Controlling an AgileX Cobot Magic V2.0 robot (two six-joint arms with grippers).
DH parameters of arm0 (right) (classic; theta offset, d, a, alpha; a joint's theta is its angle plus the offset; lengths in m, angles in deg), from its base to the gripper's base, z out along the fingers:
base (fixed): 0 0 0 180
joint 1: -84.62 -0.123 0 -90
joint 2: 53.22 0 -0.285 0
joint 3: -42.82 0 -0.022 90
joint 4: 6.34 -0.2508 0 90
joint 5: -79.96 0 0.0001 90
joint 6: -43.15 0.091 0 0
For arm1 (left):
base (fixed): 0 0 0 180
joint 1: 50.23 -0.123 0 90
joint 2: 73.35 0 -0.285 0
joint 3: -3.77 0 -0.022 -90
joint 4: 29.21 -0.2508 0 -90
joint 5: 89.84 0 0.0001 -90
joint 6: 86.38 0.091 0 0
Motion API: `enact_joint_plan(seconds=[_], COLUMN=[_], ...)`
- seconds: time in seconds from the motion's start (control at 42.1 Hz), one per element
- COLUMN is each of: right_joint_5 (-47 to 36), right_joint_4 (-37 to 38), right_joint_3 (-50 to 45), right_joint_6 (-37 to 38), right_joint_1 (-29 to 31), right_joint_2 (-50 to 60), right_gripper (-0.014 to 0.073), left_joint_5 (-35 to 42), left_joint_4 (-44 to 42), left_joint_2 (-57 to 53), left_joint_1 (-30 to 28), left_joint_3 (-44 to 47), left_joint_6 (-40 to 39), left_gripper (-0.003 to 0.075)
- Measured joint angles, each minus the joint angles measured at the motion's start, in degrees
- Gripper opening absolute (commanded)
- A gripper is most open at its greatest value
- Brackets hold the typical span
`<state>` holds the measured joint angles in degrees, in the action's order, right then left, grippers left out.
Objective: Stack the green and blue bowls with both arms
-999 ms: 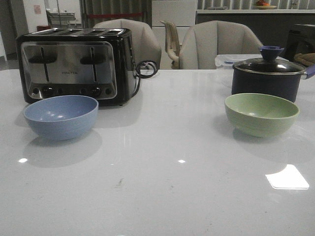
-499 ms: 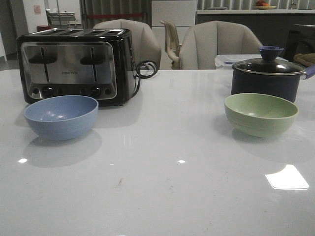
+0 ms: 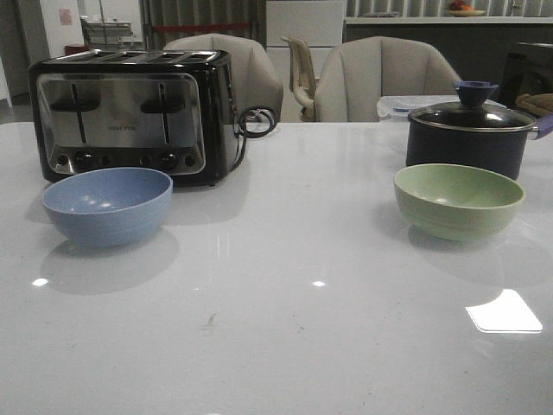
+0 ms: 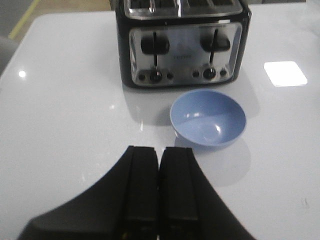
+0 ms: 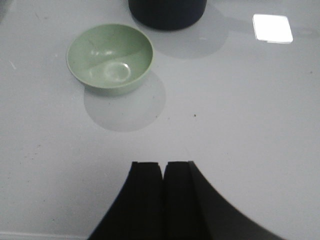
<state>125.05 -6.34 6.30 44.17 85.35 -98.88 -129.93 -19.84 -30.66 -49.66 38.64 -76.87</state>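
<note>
Nothing moved since earlier frames. Blue bowl (image 3: 107, 206) at 9 o'clock before toaster (image 3: 130, 112), green bowl (image 3: 459, 201) at 3 o'clock before pot (image 3: 471, 130). Left gripper (image 4: 159, 160) clenched, empty; right gripper (image 5: 164, 172) clenched, empty.

A domestic dining or kitchen setting is suggested. A glossy white table (image 3: 285, 328) is seen with a four-slot toaster (image 3: 134, 112) and a dark lidded pot (image 3: 471, 134) set on it, and upholstered chairs (image 3: 384, 78) are drawn up behind. Counters and what may be cabinets (image 3: 302, 22) are dimly made out beyond.
</note>
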Motion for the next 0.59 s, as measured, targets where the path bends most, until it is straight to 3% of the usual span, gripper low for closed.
enact_joint_plan(seconds=[0.119,0.19,0.285,0.38,0.499,0.594], right_joint_5=[0.0,-0.2,-1.8,-4.7,-9.2,-10.4], right_joint_4=[0.0,0.0,0.0,0.0,0.0,-0.6], right_joint_3=[-0.2,-0.2,-0.2,-0.2,-0.2,0.4], right_joint_6=[0.0,0.0,0.0,0.0,0.0,0.0], right_joint_1=[0.0,0.0,0.0,0.0,0.0,0.0], right_joint_2=[-3.9,-5.9,-8.9,-11.6,-15.1,-19.0], right_gripper=[0.0080,0.0178,0.0369,0.0504,0.0551,0.0550], left_joint_5=[-1.2,-1.7,-1.7,-1.7,-1.7,-1.7], left_joint_4=[0.3,0.4,0.4,0.4,0.4,0.4], left_joint_2=[2.7,4.1,5.7,7.2,8.4,8.7], left_joint_1=[0.0,0.0,0.0,0.0,0.0,0.0], left_joint_3=[0.3,0.4,0.4,0.4,0.4,0.5], left_joint_6=[0.0,0.0,0.0,0.0,0.0,0.0], left_gripper=[0.0098,0.0101,0.0128,0.0263,0.0466,0.0499])
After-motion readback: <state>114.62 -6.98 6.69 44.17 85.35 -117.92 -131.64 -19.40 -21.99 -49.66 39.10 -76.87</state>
